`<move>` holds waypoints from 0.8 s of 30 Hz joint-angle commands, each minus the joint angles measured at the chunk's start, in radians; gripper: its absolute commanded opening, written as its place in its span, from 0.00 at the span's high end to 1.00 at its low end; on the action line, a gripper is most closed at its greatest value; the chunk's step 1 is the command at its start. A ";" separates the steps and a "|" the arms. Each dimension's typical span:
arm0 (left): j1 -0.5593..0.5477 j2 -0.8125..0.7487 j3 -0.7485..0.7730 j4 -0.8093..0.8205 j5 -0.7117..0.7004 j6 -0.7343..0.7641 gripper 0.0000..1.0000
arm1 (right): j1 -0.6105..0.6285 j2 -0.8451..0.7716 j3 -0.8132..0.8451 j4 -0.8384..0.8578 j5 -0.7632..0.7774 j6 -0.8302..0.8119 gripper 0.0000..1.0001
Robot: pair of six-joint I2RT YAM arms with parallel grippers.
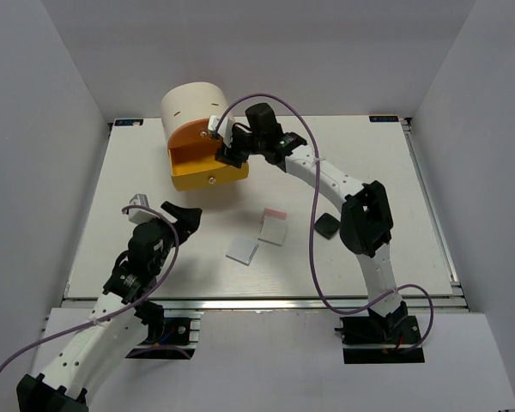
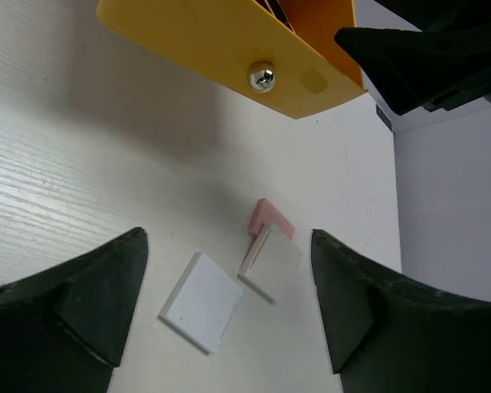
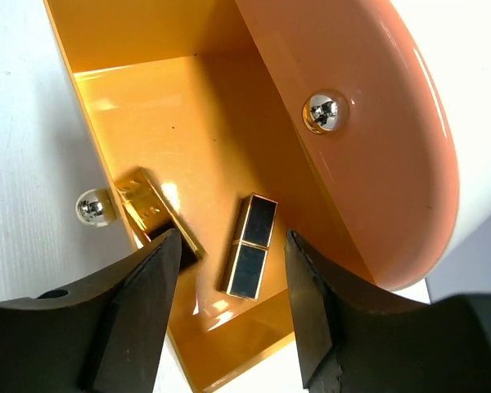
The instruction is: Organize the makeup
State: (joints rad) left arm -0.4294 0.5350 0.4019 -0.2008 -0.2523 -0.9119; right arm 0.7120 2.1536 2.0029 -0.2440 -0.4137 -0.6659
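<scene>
Black right hand point(image 3: 231, 274), fingers apart and gripping nothing, hangs over the open yellow drawer point(image 3: 172, 106). A black-gold stick point(image 3: 251, 246) lies on the drawer floor just beneath the gap. Left hand point(image 2: 227, 241), fingers wide apart, hovers above the surface point(image 2: 65, 164). Just ahead lie a white square point(image 2: 202, 301) and a second white square point(image 2: 270, 260) overlapping a pink square point(image 2: 272, 218).

A black stick point(image 3: 250, 246) with gold trim lies flat on the floor of the open yellow drawer point(image 3: 188, 123). A gold-and-black shape beside it, at the drawer's front wall, may be a second stick or a reflection. On the table, a white square point(image 1: 242, 250) lies flat. Just beside it, another white square point(image 1: 273, 231) partly covers a pink square point(image 1: 275, 211). A black compact point(image 1: 327, 226) rests apart, to their right.
</scene>
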 commanded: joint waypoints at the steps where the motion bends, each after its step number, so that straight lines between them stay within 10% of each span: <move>1: -0.003 0.023 -0.005 0.057 0.025 -0.018 0.18 | 0.004 -0.044 0.031 0.026 0.012 -0.011 0.40; 5: -0.003 0.066 0.000 0.110 0.041 -0.039 0.54 | 0.003 -0.093 0.023 0.058 0.045 0.052 0.49; 8: -0.003 0.111 0.008 0.145 0.045 -0.071 0.81 | -0.016 -0.181 -0.035 0.100 0.079 0.132 0.92; 10: -0.005 0.155 0.014 0.159 0.042 -0.114 1.00 | -0.048 -0.267 -0.091 0.146 0.090 0.221 1.00; 24: 0.087 0.566 0.198 0.265 0.050 -0.440 1.00 | -0.362 -0.689 -0.650 0.201 0.142 0.473 1.00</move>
State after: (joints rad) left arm -0.3683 1.0393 0.5041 0.0200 -0.2195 -1.2953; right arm 0.3714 1.5028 1.4136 -0.0742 -0.2699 -0.2478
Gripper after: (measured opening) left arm 0.027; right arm 0.011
